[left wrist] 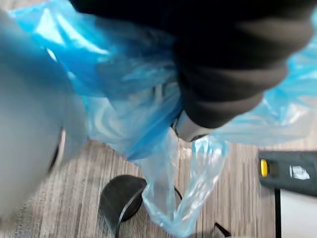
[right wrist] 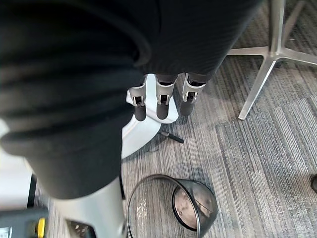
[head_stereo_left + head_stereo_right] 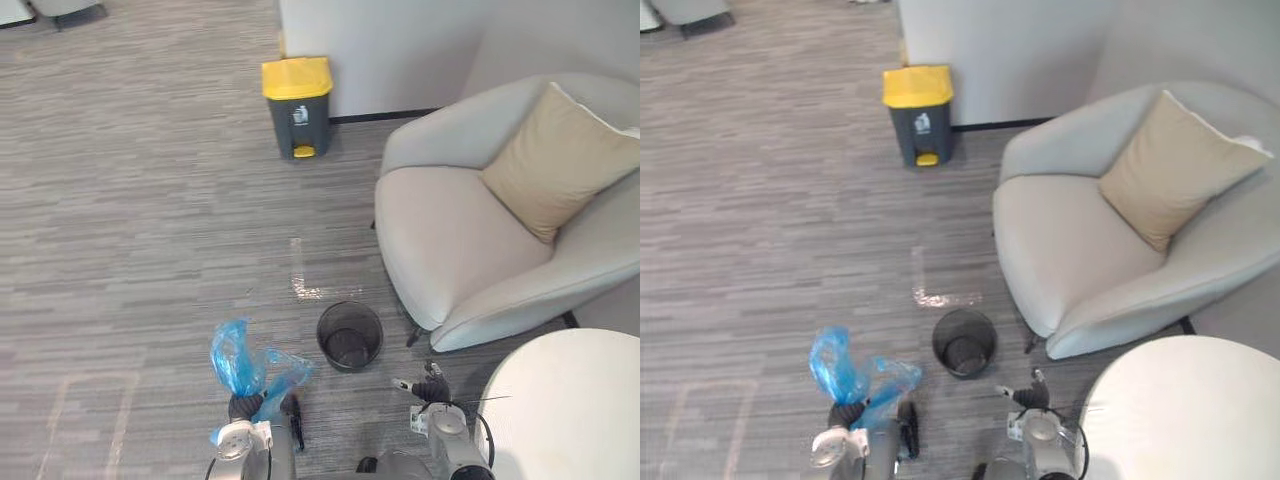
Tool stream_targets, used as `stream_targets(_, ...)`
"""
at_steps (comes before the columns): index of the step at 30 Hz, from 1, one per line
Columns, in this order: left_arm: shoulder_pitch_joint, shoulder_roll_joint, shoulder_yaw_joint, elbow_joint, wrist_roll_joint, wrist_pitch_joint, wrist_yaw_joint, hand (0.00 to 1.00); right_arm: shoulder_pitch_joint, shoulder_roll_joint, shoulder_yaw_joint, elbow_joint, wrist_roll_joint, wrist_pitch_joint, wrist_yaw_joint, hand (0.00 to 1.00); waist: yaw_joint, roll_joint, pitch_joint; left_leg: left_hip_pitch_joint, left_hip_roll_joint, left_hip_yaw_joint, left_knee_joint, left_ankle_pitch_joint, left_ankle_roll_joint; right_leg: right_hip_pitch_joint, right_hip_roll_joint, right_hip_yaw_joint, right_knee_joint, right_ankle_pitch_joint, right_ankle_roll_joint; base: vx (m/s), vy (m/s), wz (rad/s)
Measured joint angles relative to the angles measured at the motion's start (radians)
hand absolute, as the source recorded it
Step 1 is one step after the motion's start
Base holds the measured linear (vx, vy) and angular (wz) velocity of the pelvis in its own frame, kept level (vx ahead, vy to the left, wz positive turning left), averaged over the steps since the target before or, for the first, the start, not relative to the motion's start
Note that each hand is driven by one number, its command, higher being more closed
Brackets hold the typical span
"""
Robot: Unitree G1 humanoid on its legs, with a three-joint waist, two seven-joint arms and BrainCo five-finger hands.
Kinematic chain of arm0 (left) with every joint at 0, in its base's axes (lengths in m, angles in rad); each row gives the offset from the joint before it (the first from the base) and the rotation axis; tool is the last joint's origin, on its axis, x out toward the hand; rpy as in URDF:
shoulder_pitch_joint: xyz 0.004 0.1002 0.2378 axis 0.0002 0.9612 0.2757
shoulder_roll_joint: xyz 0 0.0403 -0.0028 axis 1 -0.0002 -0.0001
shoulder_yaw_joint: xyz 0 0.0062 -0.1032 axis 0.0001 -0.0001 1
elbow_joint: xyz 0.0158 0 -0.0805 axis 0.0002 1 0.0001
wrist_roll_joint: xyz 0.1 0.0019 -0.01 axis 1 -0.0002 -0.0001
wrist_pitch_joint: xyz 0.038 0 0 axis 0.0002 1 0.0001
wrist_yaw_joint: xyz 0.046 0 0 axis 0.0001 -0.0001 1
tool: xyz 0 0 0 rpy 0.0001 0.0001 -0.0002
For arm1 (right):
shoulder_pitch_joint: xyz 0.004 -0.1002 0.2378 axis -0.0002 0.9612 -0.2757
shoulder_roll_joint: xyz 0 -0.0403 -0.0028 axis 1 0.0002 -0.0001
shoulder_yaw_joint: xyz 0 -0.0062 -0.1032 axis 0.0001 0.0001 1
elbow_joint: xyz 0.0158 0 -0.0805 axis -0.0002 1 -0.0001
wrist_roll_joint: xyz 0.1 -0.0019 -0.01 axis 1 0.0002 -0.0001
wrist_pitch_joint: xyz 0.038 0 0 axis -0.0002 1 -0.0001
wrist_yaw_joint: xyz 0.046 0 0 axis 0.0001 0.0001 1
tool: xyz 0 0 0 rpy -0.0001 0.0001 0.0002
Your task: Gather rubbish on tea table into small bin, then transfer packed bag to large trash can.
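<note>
A crumpled blue plastic bag (image 3: pixel 240 365) is held up off the carpet at the lower left, and my left hand (image 3: pixel 246 406) is shut on its lower part. In the left wrist view the blue bag (image 1: pixel 133 114) wraps round the hand. The small black mesh bin (image 3: pixel 350 335) stands upright on the carpet just right of the bag, with no liner in it. My right hand (image 3: pixel 430 385) hovers right of the small bin, its fingers (image 2: pixel 161 101) straight and holding nothing. The large grey trash can with a yellow lid (image 3: pixel 297 105) stands far off against the wall, lid closed.
A white round tea table (image 3: pixel 570 400) fills the lower right corner. A light grey armchair (image 3: pixel 450 250) with a beige cushion (image 3: pixel 560 160) stands behind it, its metal leg (image 2: pixel 267 54) near the small bin (image 2: pixel 173 208). Grey carpet (image 3: pixel 150 220) stretches toward the large can.
</note>
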Motion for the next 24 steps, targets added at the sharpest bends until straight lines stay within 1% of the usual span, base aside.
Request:
stream_targets(1, -0.006, 0.0, -0.001, 0.001, 0.003, 0.0, 0.0, 1.0, 0.005, 0.005, -0.002, 0.003, 0.002, 0.0, 0.0, 0.0, 0.0, 0.001, -0.001, 0.016, 0.018, 0.033, 0.006, -0.034, 0.005, 0.001, -0.011, -0.021, 0.006, 0.004, 0.006, -0.01, 0.166, 0.69)
stream_targets(2, -0.011, 0.002, -0.008, 0.004, 0.003, 0.0, 0.0, 1.0, 0.011, 0.004, -0.005, 0.004, 0.004, 0.0, 0.0, 0.0, -0.001, 0.003, -0.002, 0.029, 0.025, 0.06, 0.001, -0.053, 0.002, 0.005, -0.017, -0.039, 0.007, 0.009, 0.016, -0.01, 0.177, 0.66)
stream_targets(3, -0.019, 0.008, -0.019, 0.017, 0.004, 0.0, 0.0, 1.0, 0.009, 0.0, -0.02, 0.013, 0.008, 0.0, 0.0, 0.0, -0.002, 0.002, -0.002, 0.026, 0.014, 0.06, -0.015, -0.053, 0.001, 0.006, -0.019, -0.044, 0.003, 0.016, 0.029, -0.01, 0.189, 0.67)
stream_targets(4, -0.028, 0.029, -0.032, 0.054, 0.005, 0.0, 0.0, 1.0, 0.001, 0.009, -0.04, 0.039, 0.014, -0.001, 0.001, 0.0, -0.001, -0.009, -0.006, 0.032, -0.027, 0.043, -0.073, -0.021, 0.003, 0.02, -0.023, -0.041, -0.043, 0.041, 0.058, 0.0, 0.174, 0.65)
stream_targets(5, -0.03, 0.046, -0.057, 0.074, 0.006, 0.003, 0.0, 1.0, -0.008, 0.009, -0.041, 0.065, 0.029, -0.001, 0.001, 0.0, -0.007, -0.018, -0.012, 0.045, -0.068, 0.029, -0.135, 0.012, 0.011, 0.037, -0.025, -0.032, -0.101, 0.071, 0.073, 0.01, 0.203, 0.61)
stream_targets(7, -0.028, 0.077, -0.067, 0.084, 0.006, 0.004, 0.0, 1.0, -0.028, 0.005, -0.05, 0.121, 0.03, -0.002, 0.001, 0.0, -0.01, -0.017, -0.012, 0.059, -0.103, 0.015, -0.187, 0.043, 0.024, 0.061, -0.026, -0.023, -0.18, 0.117, 0.093, -0.01, 0.178, 0.37)
stream_targets(8, -0.028, 0.08, -0.065, 0.092, 0.006, 0.003, 0.0, 1.0, -0.038, 0.005, -0.051, 0.138, 0.03, -0.001, 0.001, 0.0, -0.01, -0.016, -0.012, 0.059, -0.108, 0.01, -0.187, 0.043, 0.025, 0.07, -0.025, -0.02, -0.195, 0.125, 0.101, -0.03, 0.154, 0.19)
stream_targets(10, -0.027, 0.108, -0.064, 0.126, 0.013, 0.005, -0.001, 1.0, -0.06, 0.005, -0.051, 0.175, 0.029, 0.0, 0.002, 0.0, -0.008, -0.016, -0.012, 0.059, -0.12, 0.002, -0.183, 0.043, 0.025, 0.087, -0.027, -0.012, -0.228, 0.138, 0.116, -0.03, 0.114, 0.05)
stream_targets(11, -0.023, 0.116, -0.063, 0.138, 0.023, 0.005, -0.001, 1.0, -0.07, 0.006, -0.051, 0.179, 0.029, -0.001, 0.003, 0.0, -0.004, -0.017, -0.011, 0.058, -0.127, 0.001, -0.18, 0.041, 0.028, 0.087, -0.034, -0.008, -0.229, 0.14, 0.118, -0.06, 0.111, -0.03)
stream_targets(12, -0.015, 0.117, -0.059, 0.139, 0.023, 0.005, -0.001, 1.0, -0.078, 0.004, -0.053, 0.179, 0.029, -0.001, 0.003, 0.0, -0.002, -0.019, -0.009, 0.055, -0.138, -0.004, -0.164, 0.024, 0.042, 0.082, -0.045, -0.007, -0.22, 0.13, 0.127, -0.08, 0.155, -0.04)
stream_targets(13, -0.006, 0.114, -0.057, 0.139, 0.024, 0.006, -0.001, 1.0, -0.081, 0.001, -0.061, 0.18, 0.028, 0.0, 0.004, 0.0, -0.002, -0.017, -0.003, 0.04, -0.141, -0.014, -0.121, -0.013, 0.061, 0.074, -0.06, -0.004, -0.184, 0.095, 0.133, -0.07, 0.143, 0.04)
stream_targets(14, 0.001, 0.114, -0.051, 0.133, 0.023, 0.004, -0.001, 1.0, -0.079, 0.002, -0.064, 0.181, 0.027, 0.0, 0.004, 0.0, -0.003, -0.021, 0.006, 0.031, -0.146, -0.024, -0.082, -0.042, 0.069, 0.071, -0.072, -0.005, -0.149, 0.071, 0.15, -0.04, 0.181, 0.17)
stream_targets(15, 0.002, 0.116, -0.048, 0.129, 0.023, 0.004, -0.001, 1.0, -0.076, -0.001, -0.068, 0.191, 0.027, 0.002, 0.004, 0.0, -0.004, -0.024, 0.01, 0.021, -0.154, -0.033, -0.028, -0.078, 0.08, 0.067, -0.098, -0.008, -0.094, 0.041, 0.158, 0.01, 0.196, 0.23)
stream_targets(16, 0.008, 0.121, -0.05, 0.116, 0.023, 0.004, -0.001, 1.0, -0.075, -0.006, -0.068, 0.203, 0.027, 0.003, 0.004, 0.0, -0.004, -0.022, 0.012, 0.017, -0.159, -0.036, 0.013, -0.115, 0.087, 0.064, -0.122, -0.007, -0.033, 0.013, 0.153, 0.03, 0.188, 0.3)
stream_targets(17, 0.007, 0.122, -0.054, 0.112, 0.024, 0.004, 0.0, 1.0, -0.07, -0.006, -0.068, 0.199, 0.027, 0.004, 0.005, 0.0, -0.007, -0.031, 0.017, 0.012, -0.183, -0.049, 0.027, -0.142, 0.09, 0.038, -0.141, 0.027, 0.087, 0.002, 0.089, 0.12, 0.218, 0.41)
stream_targets(18, 0.005, 0.119, -0.055, 0.111, 0.024, 0.005, 0.0, 1.0, -0.069, -0.001, -0.067, 0.189, 0.027, 0.004, 0.006, 0.0, -0.023, -0.033, 0.024, 0.025, -0.195, -0.067, 0.023, -0.155, 0.11, -0.059, -0.147, 0.123, 0.255, 0.062, 0.004, 0.13, 0.165, 0.49)
stream_targets(19, 0.005, 0.12, -0.055, 0.11, 0.023, 0.006, 0.0, 1.0, -0.062, 0.009, -0.067, 0.185, 0.027, 0.004, 0.007, 0.0, -0.027, -0.029, 0.03, 0.032, -0.201, -0.085, 0.012, -0.155, 0.111, -0.107, -0.13, 0.184, 0.326, 0.065, 0.019, 0.18, 0.17, 0.57)
stream_targets(20, 0.001, 0.121, -0.053, 0.108, 0.023, 0.008, 0.001, 1.0, -0.052, 0.027, -0.068, 0.18, 0.027, 0.004, 0.009, 0.0, -0.032, -0.035, 0.036, 0.056, -0.21, -0.105, -0.024, -0.155, 0.112, -0.15, -0.094, 0.232, 0.366, 0.047, 0.049, 0.14, 0.067, 0.47)
stream_targets(21, 0.003, 0.12, -0.052, 0.108, 0.023, 0.008, 0.001, 1.0, -0.047, 0.038, -0.068, 0.18, 0.027, 0.004, 0.009, 0.0, -0.032, -0.035, 0.037, 0.076, -0.212, -0.11, -0.058, -0.155, 0.111, -0.182, -0.066, 0.24, 0.363, 0.037, 0.066, 0.21, 0.053, 0.43)
stream_targets(22, 0.005, 0.116, -0.053, 0.108, 0.023, 0.011, 0.001, 1.0, -0.046, 0.047, -0.068, 0.178, 0.027, 0.004, 0.009, 0.0, -0.032, -0.038, 0.038, 0.107, -0.219, -0.118, -0.102, -0.155, 0.111, -0.218, -0.031, 0.231, 0.33, 0.034, 0.071, 0.25, 0.052, 0.26)
stream_targets(23, 0.001, 0.117, -0.054, 0.107, 0.023, 0.014, 0.001, 1.0, -0.044, 0.049, -0.068, 0.176, 0.027, 0.003, 0.01, 0.0, -0.032, -0.037, 0.041, 0.127, -0.228, -0.125, -0.13, -0.155, 0.11, -0.239, -0.014, 0.214, 0.296, 0.036, 0.074, 0.32, 0.068, 0.26)
stream_targets(24, -0.006, 0.116, -0.055, 0.108, 0.023, 0.018, 0.001, 1.0, -0.044, 0.044, -0.07, 0.176, 0.027, 0.003, 0.01, 0.0, -0.033, -0.041, 0.042, 0.155, -0.238, -0.143, -0.152, -0.153, 0.108, -0.252, 0.005, 0.182, 0.23, 0.044, 0.078, 0.33, 0.081, 0.33)
